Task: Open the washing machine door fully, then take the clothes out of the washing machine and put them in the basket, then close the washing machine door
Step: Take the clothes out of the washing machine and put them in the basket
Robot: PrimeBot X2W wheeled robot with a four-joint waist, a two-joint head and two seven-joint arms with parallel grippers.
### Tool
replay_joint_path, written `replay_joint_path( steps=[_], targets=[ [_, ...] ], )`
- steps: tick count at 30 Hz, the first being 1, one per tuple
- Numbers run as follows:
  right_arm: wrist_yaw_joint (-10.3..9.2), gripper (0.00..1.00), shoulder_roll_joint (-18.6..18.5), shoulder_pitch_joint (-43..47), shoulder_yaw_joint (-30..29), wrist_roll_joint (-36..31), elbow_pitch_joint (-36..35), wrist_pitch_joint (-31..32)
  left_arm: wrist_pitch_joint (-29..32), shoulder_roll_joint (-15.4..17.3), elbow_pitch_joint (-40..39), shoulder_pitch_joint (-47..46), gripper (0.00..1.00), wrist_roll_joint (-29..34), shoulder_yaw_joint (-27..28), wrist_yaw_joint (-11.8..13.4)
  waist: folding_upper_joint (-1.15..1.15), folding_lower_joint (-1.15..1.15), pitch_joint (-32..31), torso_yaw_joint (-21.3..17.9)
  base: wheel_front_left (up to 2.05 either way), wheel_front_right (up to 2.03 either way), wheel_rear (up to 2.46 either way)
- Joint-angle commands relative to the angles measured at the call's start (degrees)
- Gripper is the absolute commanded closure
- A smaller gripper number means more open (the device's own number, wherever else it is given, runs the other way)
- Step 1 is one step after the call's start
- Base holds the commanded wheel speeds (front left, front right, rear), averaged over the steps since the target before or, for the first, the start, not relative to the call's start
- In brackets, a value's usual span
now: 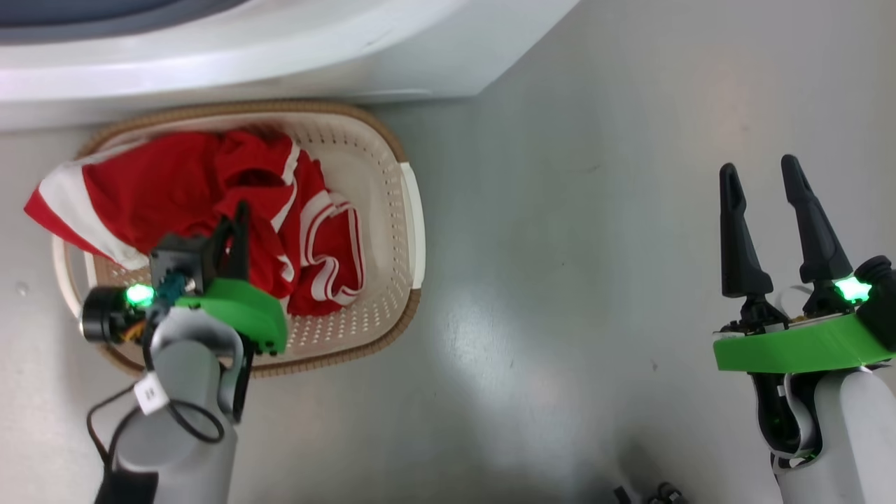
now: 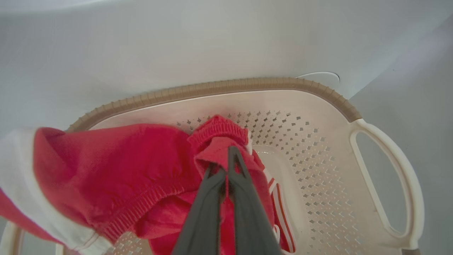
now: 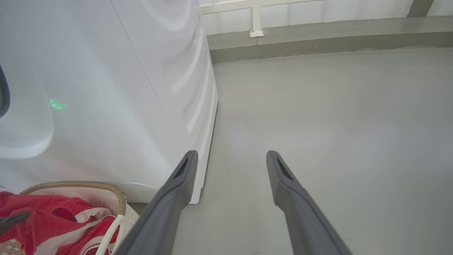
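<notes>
Two of my fingers are pressing together on a fold of the clothes (image 2: pixel 124 166), so my left gripper (image 2: pixel 223 161) is pinching red fabric over the basket (image 1: pixel 392 231), which is sitting on the floor (image 1: pixel 560 280) against the washing machine (image 1: pixel 280 49). My right gripper (image 1: pixel 759 175) is hanging spread and empty, well apart from it. I am judging the jersey light, soft and limp. It is draping over the basket's left rim, so a bunched ribbed hem (image 2: pixel 152 202) is looking like a surer hold than smooth cloth.
</notes>
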Motion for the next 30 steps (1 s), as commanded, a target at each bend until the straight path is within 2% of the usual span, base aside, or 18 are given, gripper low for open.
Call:
replay_joint_path(
  steps=[1,7,8,9,10,11,12,13,16,30],
  targets=[
    [0.36,0.0,-0.23,0.23,0.93,0.61,-1.6,-0.36,-0.27,1.37,-0.19,0.11,1.0,0.09,1.28,-0.11,0.0,0.0,1.85,0.11,0.0,0.0,0.0],
    [0.36,0.0,-0.23,-0.28,0.81,0.33,-1.81,-0.36,-0.27,1.29,3.47,-2.63,1.0,-0.34,1.88,-0.01,0.0,0.0,2.97,0.36,0.0,0.0,0.0],
    [0.36,0.0,-0.23,-0.29,0.82,0.27,-1.75,-0.36,-0.27,1.29,3.87,-2.81,0.94,-0.37,2.02,0.09,0.0,0.0,2.92,0.38,0.0,0.0,0.0],
    [0.36,0.0,-0.23,-0.27,0.8,0.22,-1.69,-0.36,-0.27,1.28,4.11,-2.87,0.85,-0.36,2.09,0.2,0.0,0.0,2.77,0.42,0.0,0.0,0.0],
    [0.36,0.0,-0.23,-0.25,0.79,0.16,-1.63,-0.36,-0.27,1.27,4.33,-2.87,0.71,-0.37,2.15,0.29,0.0,0.0,2.6,0.45,0.0,0.0,0.0],
    [0.36,0.0,-0.23,-0.21,0.77,0.1,-1.56,-0.36,-0.27,1.26,4.55,-2.83,0.48,-0.39,2.21,0.31,0.0,0.0,2.34,0.52,0.0,0.0,0.0],
    [0.36,0.0,-0.23,-0.12,0.77,0.01,-1.47,-0.36,-0.27,1.25,4.78,-2.72,0.12,-0.39,2.26,0.34,0.0,0.0,1.99,0.61,0.0,0.0,0.0],
    [0.36,0.0,-0.23,-0.03,0.75,-0.05,-1.4,-0.36,-0.27,1.24,4.89,-2.56,0.0,-0.41,2.33,0.45,0.0,0.0,1.63,0.71,0.0,0.0,0.0],
    [0.36,0.0,-0.23,0.21,0.8,-0.29,-1.04,-0.36,-0.27,1.16,4.8,-1.62,0.0,-0.72,2.75,1.08,0.0,0.0,0.18,1.01,0.0,0.0,0.0],
    [0.36,0.0,-0.34,3.56,0.57,-1.76,1.45,-0.36,-0.27,0.89,-3.27,7.3,0.0,-2.78,3.87,0.4,0.0,0.0,-11.3,2.81,0.0,0.0,0.0]
  ],
)
